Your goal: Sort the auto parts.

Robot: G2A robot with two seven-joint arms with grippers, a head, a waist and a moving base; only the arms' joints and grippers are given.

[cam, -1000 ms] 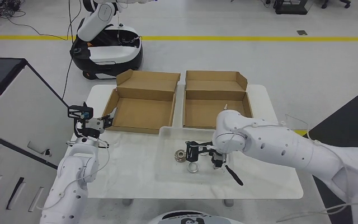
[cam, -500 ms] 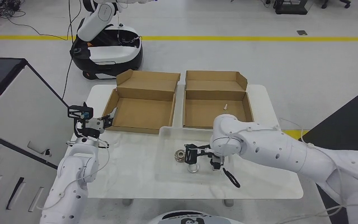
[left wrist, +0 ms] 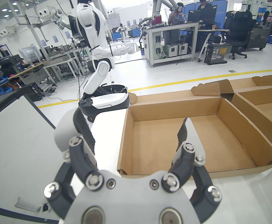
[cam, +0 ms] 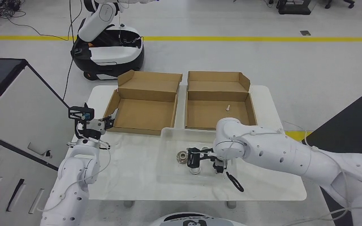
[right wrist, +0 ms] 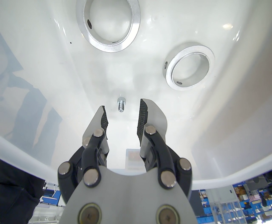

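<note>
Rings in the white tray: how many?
2. The larger ring and the smaller ring both lie flat on the tray floor, just past the right gripper's open fingers. The arm may hide others.

I read bright, even overhead light across the hall; ceiling lamps (left wrist: 8, 10) show in the left wrist view. The white tray (right wrist: 233, 106) carries small glare spots and soft reflections. Shadows inside the left box (left wrist: 161, 144) are faint. Both wrist views bend straight lines near their edges.
</note>
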